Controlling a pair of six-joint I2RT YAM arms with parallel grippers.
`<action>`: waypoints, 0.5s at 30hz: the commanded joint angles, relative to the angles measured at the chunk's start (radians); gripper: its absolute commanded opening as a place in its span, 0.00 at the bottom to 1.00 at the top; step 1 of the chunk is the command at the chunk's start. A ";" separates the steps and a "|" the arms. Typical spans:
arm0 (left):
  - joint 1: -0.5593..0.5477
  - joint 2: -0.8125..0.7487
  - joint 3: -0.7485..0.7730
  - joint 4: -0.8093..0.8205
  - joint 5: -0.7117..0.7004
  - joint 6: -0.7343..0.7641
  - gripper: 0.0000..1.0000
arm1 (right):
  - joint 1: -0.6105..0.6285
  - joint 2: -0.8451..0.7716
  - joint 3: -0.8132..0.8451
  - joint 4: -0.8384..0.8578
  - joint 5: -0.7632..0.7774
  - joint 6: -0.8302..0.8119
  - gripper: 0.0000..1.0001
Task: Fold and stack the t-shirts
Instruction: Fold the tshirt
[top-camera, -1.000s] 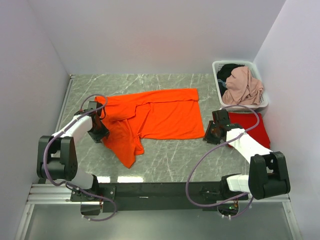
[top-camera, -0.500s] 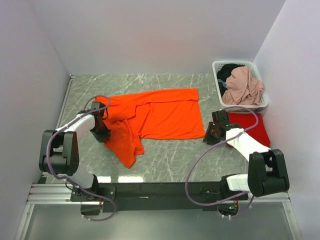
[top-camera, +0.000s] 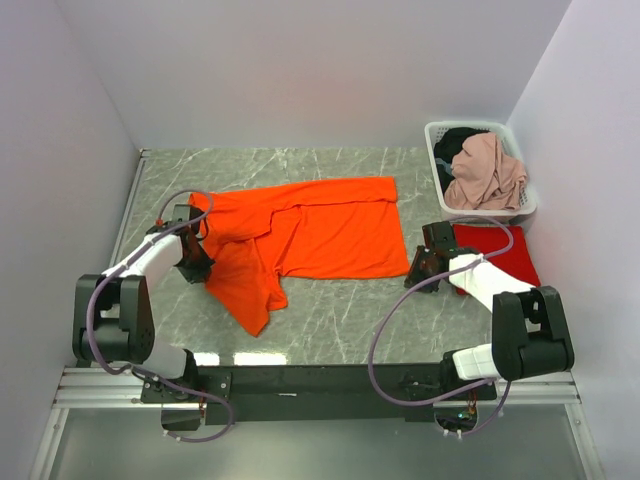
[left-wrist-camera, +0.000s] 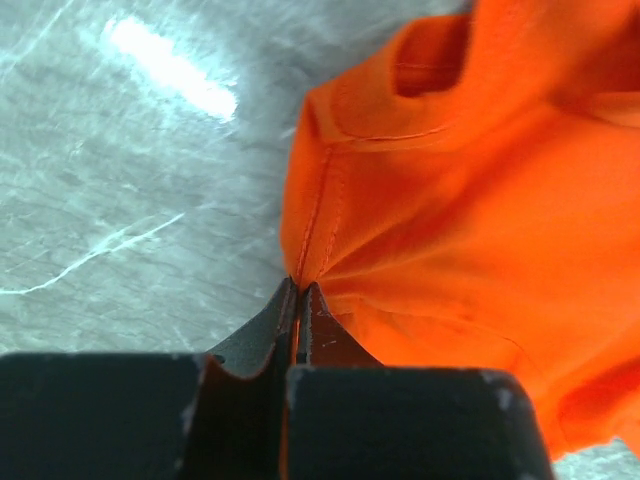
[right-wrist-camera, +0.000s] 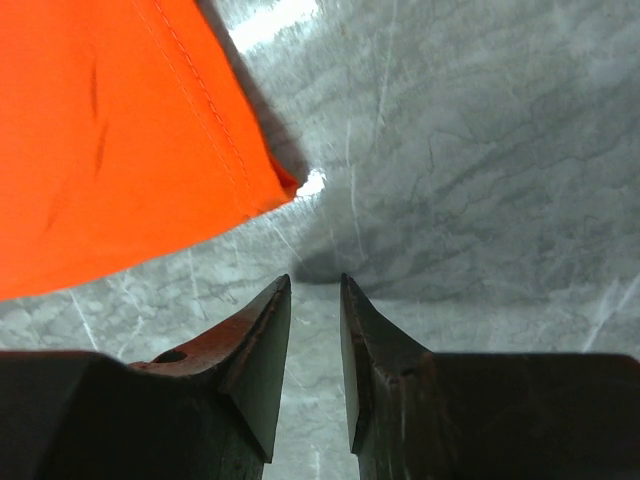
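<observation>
The left gripper (left-wrist-camera: 300, 292) is clamping tight on a seam of the orange t-shirt (top-camera: 320, 230), which is sprawling across the middle of the desk (top-camera: 350, 320). The right gripper (right-wrist-camera: 315, 285) is hovering slightly parted, empty, just short of that shirt's corner. The red t-shirt (top-camera: 508, 246) is lying by the right edge

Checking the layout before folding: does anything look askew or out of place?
Yes. The orange t-shirt lies unevenly: its left side is bunched and trails toward the near edge, with the left gripper pinching a seam there. Its right half lies flat.
</observation>
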 joint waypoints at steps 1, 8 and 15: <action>0.013 -0.030 -0.024 0.019 0.018 0.024 0.01 | -0.013 0.009 -0.004 0.050 -0.003 0.036 0.34; 0.059 -0.056 -0.054 0.038 0.047 0.042 0.01 | -0.039 0.011 -0.006 0.101 -0.056 0.088 0.35; 0.125 -0.076 -0.100 0.061 0.078 0.073 0.01 | -0.077 0.009 -0.024 0.145 -0.090 0.131 0.44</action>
